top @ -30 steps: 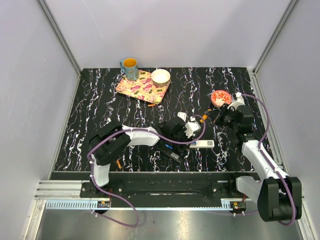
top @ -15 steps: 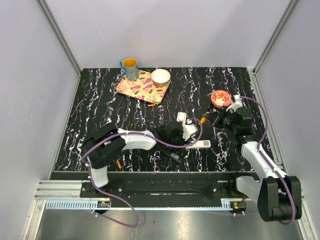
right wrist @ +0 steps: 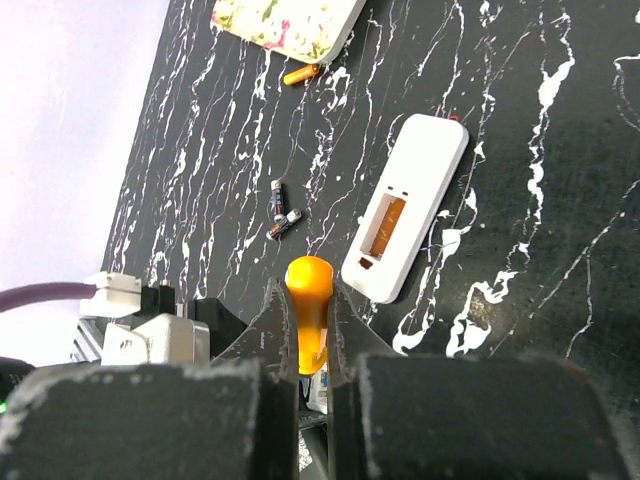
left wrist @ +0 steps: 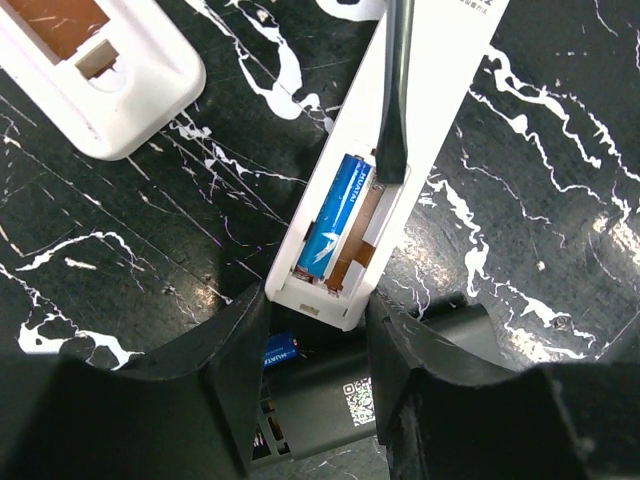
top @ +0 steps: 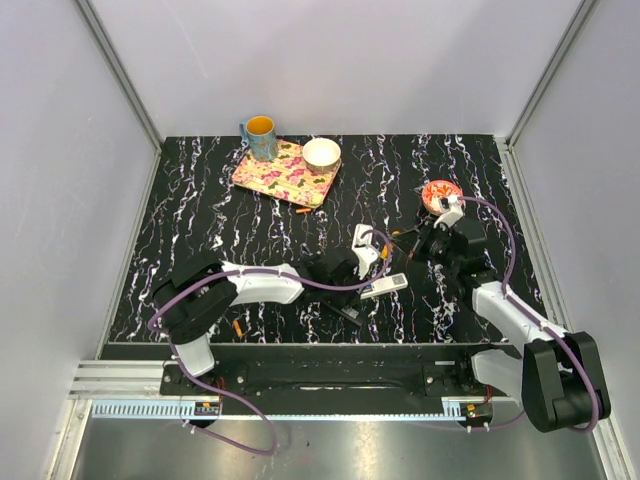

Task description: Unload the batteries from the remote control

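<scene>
In the left wrist view the white remote control (left wrist: 400, 150) lies with its battery bay uncovered. One blue battery (left wrist: 335, 215) sits in the bay beside an empty slot. My left gripper (left wrist: 315, 300) is shut on the remote's near end, a jaw pressed on each side. A black tool blade (left wrist: 392, 100) reaches into the bay. My right gripper (right wrist: 307, 295) is shut on the tool's orange handle (right wrist: 308, 310). Another blue battery (left wrist: 280, 350) lies under the jaws beside a black remote (left wrist: 340, 395). From above, both grippers (top: 360, 282) (top: 432, 245) meet at the remote (top: 385, 286).
A second white remote (right wrist: 405, 205) with an empty bay lies nearby. Loose batteries (right wrist: 283, 220) and an orange one (right wrist: 300, 73) rest on the marbled table. A floral tray (top: 285, 172), mug (top: 260, 137), white bowl (top: 321, 153) and red bowl (top: 440, 193) stand at the back.
My left gripper has closed on the white remote and drawn it leftward. The right arm has swung left, bringing the tool to the remote.
</scene>
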You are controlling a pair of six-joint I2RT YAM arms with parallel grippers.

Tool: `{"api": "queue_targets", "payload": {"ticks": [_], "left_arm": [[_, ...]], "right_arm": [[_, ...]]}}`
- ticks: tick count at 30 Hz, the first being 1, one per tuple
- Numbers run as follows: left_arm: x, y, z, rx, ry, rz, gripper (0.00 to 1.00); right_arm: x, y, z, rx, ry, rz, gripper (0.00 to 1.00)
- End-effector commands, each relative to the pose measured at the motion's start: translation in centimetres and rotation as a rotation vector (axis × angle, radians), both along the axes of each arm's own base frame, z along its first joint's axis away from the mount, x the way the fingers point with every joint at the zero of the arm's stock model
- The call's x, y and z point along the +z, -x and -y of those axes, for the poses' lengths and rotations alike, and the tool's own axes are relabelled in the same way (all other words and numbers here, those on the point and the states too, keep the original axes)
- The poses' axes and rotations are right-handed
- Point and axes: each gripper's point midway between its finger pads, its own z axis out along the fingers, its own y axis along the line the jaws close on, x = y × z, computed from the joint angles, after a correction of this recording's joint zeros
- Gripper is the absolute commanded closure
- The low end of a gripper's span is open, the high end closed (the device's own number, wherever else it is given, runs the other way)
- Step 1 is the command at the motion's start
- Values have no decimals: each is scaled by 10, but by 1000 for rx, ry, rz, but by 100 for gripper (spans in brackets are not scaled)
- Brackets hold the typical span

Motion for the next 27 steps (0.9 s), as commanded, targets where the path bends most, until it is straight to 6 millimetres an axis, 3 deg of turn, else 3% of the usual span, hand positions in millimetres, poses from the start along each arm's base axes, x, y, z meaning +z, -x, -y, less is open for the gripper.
{"api": "queue_targets", "payload": {"ticks": [1, 7, 11, 16, 23, 27], "left_arm": [[-2, -10, -9, 142, -22, -23, 78], [-1, -22, 1, 222, -12, -31, 80], [2, -24, 12, 225, 19, -41, 80], [-1, -26, 12, 239, 18, -42, 80], [-5, -26, 9, 250, 3, -44, 81], [-6, -25, 10, 238, 2, -48, 81]], "right_arm": [[20, -10, -13, 1, -14, 83, 100], [7, -15, -7, -52, 25, 77, 100], [10, -19, 3, -103, 64, 104, 100], [9, -22, 11, -130, 119, 116, 100], [-15, -23, 20, -166, 190, 67, 100], [-21, -23, 15, -158, 198, 54, 100]]}}
